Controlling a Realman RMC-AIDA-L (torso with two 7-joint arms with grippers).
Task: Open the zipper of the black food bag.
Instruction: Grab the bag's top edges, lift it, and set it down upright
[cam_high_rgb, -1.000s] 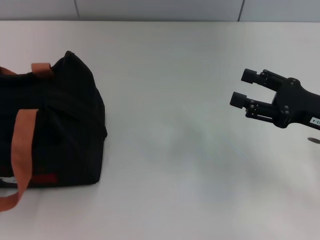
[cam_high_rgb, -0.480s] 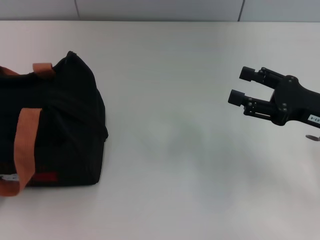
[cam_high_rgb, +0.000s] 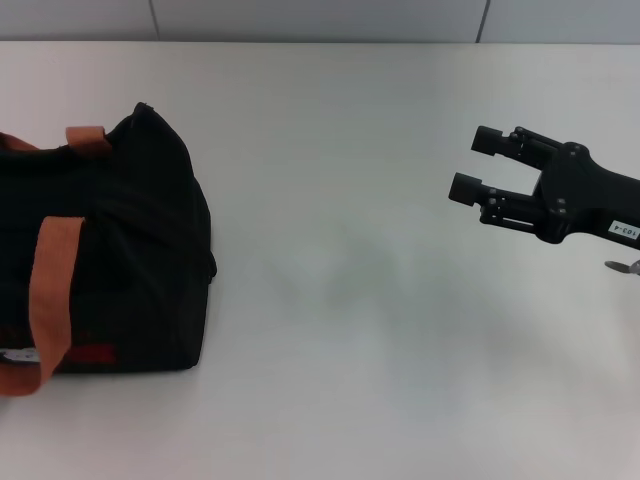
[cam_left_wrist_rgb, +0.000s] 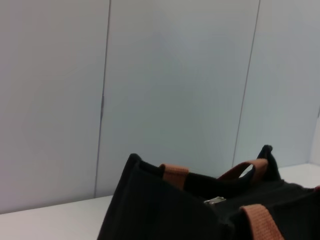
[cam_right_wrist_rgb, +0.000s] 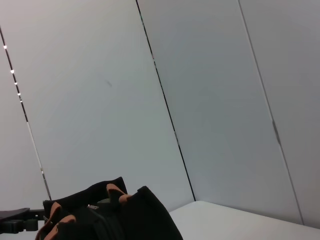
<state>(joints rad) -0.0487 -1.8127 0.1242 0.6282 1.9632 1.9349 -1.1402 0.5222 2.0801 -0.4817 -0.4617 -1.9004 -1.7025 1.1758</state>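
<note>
Black food bag (zipped) faces right gripper.

The food bag is plain black fabric with orange-brown strap handles, a red label at its 6 o'clock edge and a small silver zipper pull; the right gripper is matte black, the table plain white, the wall pale grey

white table, black food bag
</note>
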